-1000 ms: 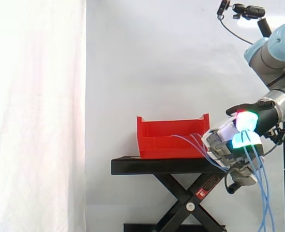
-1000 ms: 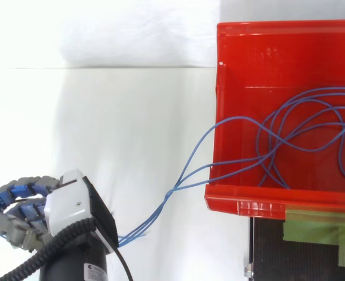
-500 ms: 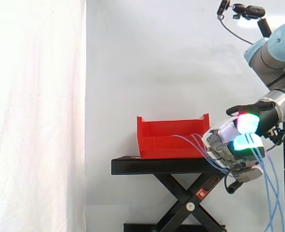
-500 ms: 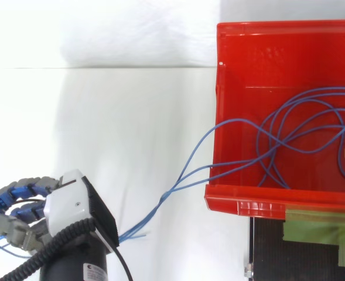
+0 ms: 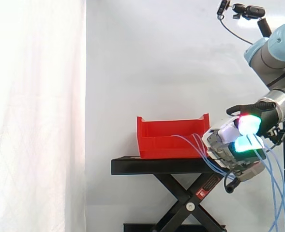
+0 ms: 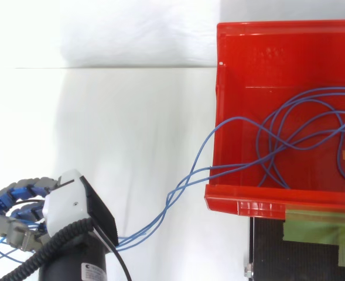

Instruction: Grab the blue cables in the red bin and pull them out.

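The red bin [image 5: 169, 142] sits on a black stand [image 5: 152, 166]. Thin blue cables [image 6: 295, 134] lie looped inside the bin [image 6: 248, 58] and run over its near wall. From there they span the air [image 6: 181, 184] to my hand [image 6: 72, 205]. In the side view my hand [image 5: 232, 145] hovers right of the bin, just past the stand's edge. Its fingers are curled round the cables, and its fingertips [image 5: 248, 123] glow white and green. The loose cable ends [image 5: 277, 193] hang down behind the hand on the right.
The stand rests on a black scissor lift [image 5: 188, 205]. A white curtain [image 5: 36, 116] hangs at the left. The arm [image 5: 273, 53] comes in from the upper right. A green strip [image 6: 318, 231] lies on the stand below the bin.
The hand has stayed almost in place. The cable span between bin and hand now sags lower, and the hanging ends have swung to the right.
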Available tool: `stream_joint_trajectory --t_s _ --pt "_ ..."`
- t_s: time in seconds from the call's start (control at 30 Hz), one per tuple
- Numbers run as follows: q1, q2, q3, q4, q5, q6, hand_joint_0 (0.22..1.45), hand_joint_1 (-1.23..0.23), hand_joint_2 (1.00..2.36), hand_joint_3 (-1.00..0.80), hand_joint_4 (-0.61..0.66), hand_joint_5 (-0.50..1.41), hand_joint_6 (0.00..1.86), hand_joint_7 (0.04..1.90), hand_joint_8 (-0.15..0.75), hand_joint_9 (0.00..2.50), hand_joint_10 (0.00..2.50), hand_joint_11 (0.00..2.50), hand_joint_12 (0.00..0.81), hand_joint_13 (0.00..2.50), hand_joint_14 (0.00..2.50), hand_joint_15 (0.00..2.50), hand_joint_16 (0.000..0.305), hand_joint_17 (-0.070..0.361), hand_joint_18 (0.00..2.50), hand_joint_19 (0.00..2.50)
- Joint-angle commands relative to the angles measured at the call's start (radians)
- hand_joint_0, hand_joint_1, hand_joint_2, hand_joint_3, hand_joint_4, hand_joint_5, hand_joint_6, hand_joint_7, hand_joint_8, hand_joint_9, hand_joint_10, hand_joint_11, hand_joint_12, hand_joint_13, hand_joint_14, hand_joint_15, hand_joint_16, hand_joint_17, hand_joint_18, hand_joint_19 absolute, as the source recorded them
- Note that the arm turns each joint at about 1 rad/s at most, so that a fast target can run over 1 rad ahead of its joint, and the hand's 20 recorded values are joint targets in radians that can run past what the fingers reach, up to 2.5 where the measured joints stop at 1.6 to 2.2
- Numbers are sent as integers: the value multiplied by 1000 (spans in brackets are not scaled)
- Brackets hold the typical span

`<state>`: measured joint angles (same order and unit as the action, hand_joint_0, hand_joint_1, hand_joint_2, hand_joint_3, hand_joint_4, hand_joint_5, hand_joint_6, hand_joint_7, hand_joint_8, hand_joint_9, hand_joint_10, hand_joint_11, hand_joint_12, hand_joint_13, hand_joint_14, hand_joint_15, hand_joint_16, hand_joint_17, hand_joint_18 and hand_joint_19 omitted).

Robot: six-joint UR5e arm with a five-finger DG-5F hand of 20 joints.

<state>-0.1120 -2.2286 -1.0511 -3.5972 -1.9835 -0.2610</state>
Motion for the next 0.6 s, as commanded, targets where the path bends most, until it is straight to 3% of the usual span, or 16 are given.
stream_joint_trajectory --t_s 0.0,0.4,0.57 --pt "0 1 0 0 -1 -11 880 -899 1000 -1000 25 1038 568 810 173 1419 2 1779 279 1133 1953 1273 36 81 1174 1332" --pt "0 1 0 0 -1 -13 887 -978 1000 -1000 -31 787 988 601 172 1379 1 1784 277 1104 1984 1237 38 87 1151 1314" --pt "2 1 0 0 -1 -13 885 -986 1000 -1000 -18 742 1053 560 163 1358 20 1767 277 1096 1975 1257 39 87 1141 1312"
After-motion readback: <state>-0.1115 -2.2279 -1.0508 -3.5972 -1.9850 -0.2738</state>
